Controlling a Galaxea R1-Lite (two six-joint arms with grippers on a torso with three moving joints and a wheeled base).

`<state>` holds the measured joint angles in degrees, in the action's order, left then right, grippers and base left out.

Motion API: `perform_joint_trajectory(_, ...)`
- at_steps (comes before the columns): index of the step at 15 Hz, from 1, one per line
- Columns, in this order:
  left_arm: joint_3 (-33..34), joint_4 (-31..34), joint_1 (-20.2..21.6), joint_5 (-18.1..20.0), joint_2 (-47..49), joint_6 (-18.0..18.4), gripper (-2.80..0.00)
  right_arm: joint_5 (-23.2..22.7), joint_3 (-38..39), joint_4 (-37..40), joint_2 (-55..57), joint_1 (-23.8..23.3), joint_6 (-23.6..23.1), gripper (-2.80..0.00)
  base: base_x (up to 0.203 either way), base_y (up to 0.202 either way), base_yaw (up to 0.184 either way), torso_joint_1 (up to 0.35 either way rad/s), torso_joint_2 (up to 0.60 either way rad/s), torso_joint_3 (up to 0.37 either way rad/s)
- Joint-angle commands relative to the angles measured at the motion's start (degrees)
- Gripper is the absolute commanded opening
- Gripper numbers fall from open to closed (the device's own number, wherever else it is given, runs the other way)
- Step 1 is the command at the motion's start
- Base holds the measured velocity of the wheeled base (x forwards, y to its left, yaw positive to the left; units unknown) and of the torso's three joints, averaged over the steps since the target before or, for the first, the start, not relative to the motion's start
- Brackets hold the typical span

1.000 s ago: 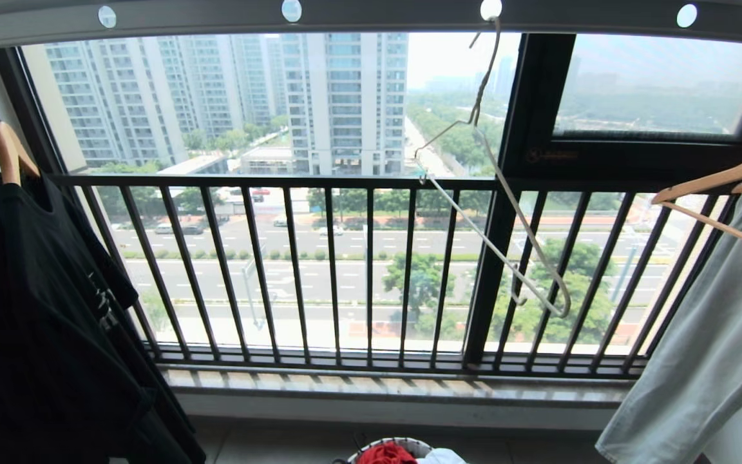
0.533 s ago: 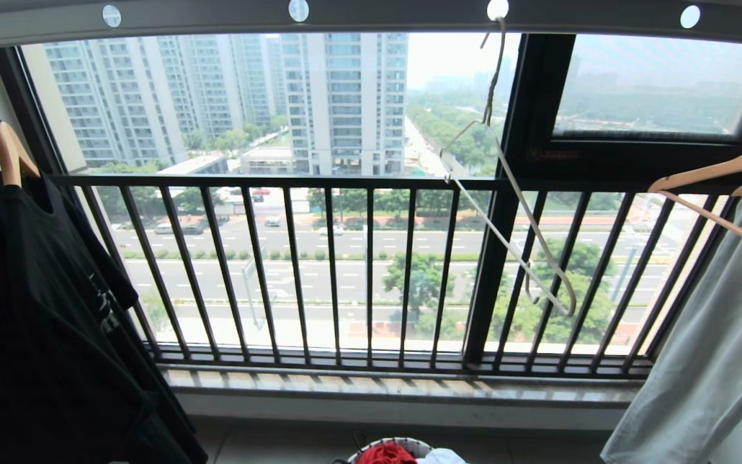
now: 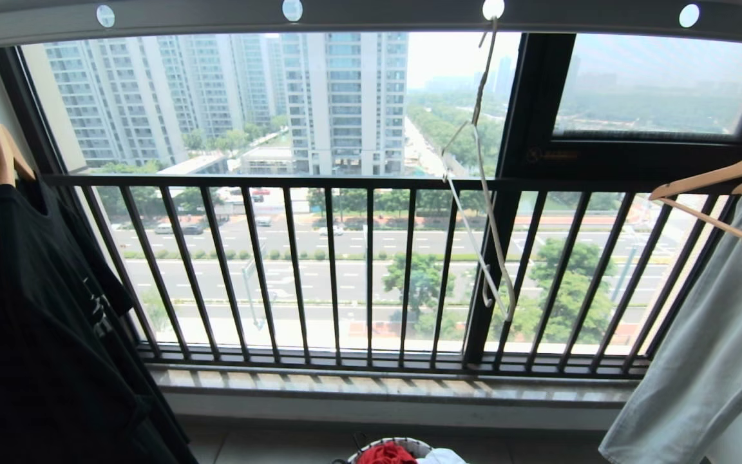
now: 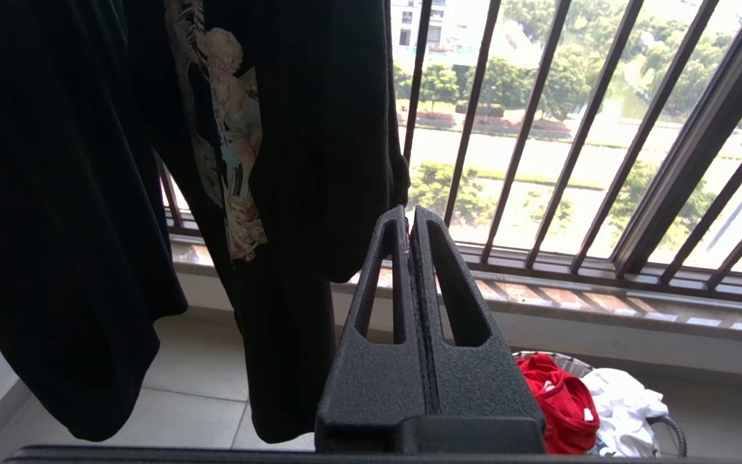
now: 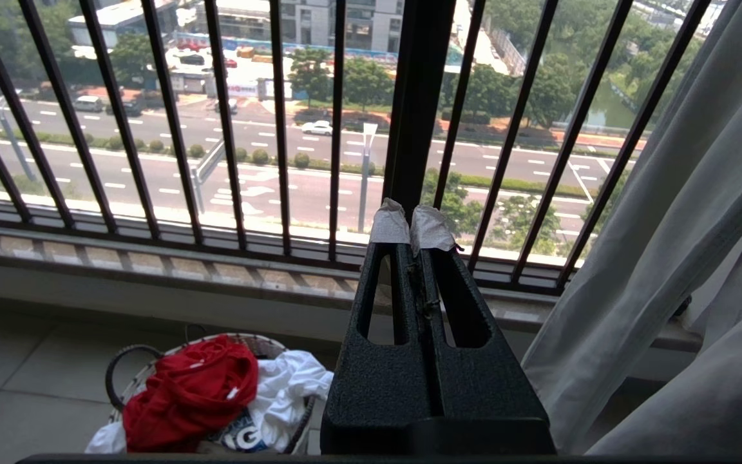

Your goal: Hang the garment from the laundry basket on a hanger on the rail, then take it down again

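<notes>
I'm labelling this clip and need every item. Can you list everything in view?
rail: one, grey, overhead, white discs.
hanger: one, off-white wire, empty, on the rail.
wooden hangers: two, far left and right.
black shirt: one, hanging left.
pale grey-green garment: one, hanging right.
window railing: one, dark.
laundry basket: one, white mesh, on the floor.
garment: one, red, in the basket.
white cloth: one, beside it.
left hand: shut, empty.
right hand: shut, empty.

Left end effector [image 4: 409, 222] fingers pressed together, holding nothing; right end effector [image 5: 415, 222] likewise closed and empty.
</notes>
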<state>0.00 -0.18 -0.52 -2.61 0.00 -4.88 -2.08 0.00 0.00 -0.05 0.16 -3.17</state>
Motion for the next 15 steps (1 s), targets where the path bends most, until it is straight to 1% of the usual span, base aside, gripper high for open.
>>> perform_joint_trajectory(1,0.0,0.0,0.0,0.0,0.1,0.0,-2.80,0.0,0.1,0.0,0.0,0.0,0.0,-2.80,0.000,0.000,0.000,0.000,0.00,0.000)
perform_joint_trajectory(15,0.0,0.0,0.0,0.0,0.1,0.0,-2.80,0.0,0.1,0.0,0.0,0.0,-0.1,-2.80,0.000,0.000,0.000,0.000,0.00,0.000)
